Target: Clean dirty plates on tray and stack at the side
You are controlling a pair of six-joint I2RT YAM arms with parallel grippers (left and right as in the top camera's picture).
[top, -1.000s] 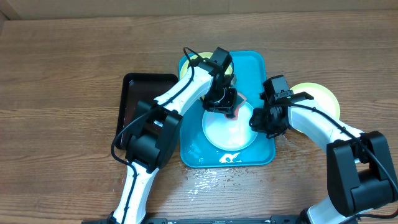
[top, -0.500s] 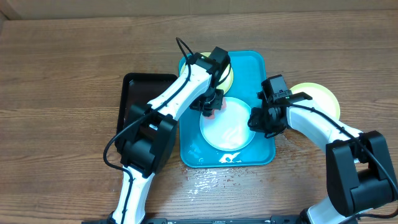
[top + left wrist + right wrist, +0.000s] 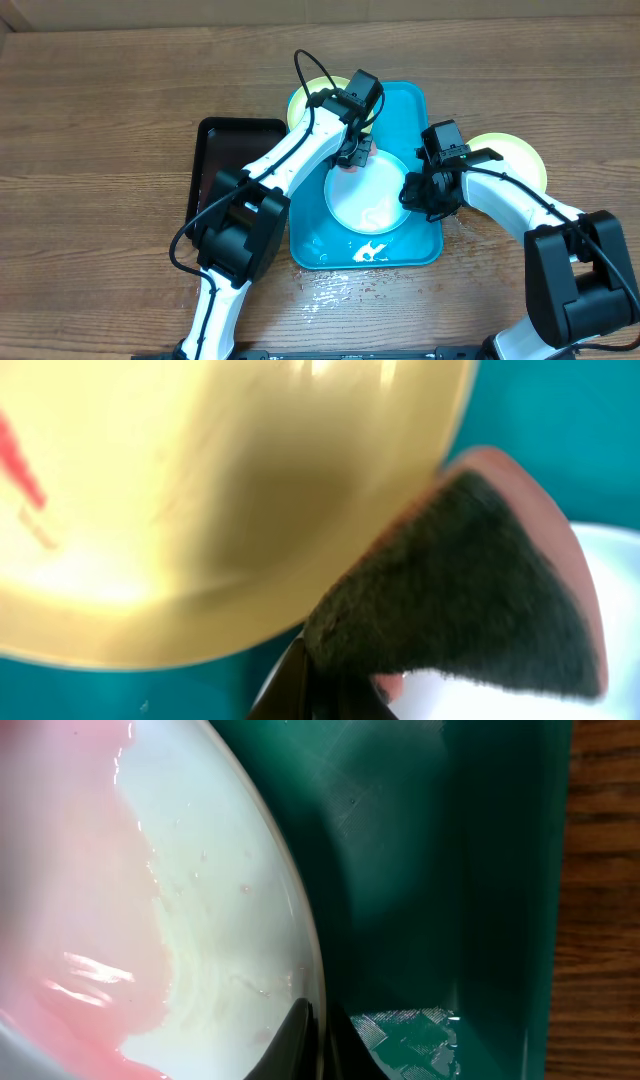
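Overhead, the left arm (image 3: 300,150) covers most of the yellow-green plate (image 3: 303,100) on the tray (image 3: 405,105), and the right arm (image 3: 510,195) hides part of the pale plate (image 3: 515,150) on the bench (image 3: 100,120). Each claw shows in its wrist view only as dark tips at the bottom edge: the left claw (image 3: 310,695) under a blurred scrubbing pad (image 3: 460,590), the right claw (image 3: 320,1050) at the rim of a whitish plate (image 3: 200,870)

Both arms reach inward and meet mid-table, left pincer (image 3: 350,162) and right pincer (image 3: 411,195) clamped tight.

Wooden table (image 3: 100,100), turquoise tray (image 3: 412,105), black tray (image 3: 215,150) beside it, yellow-green plate (image 3: 525,155), wet patch (image 3: 330,285)
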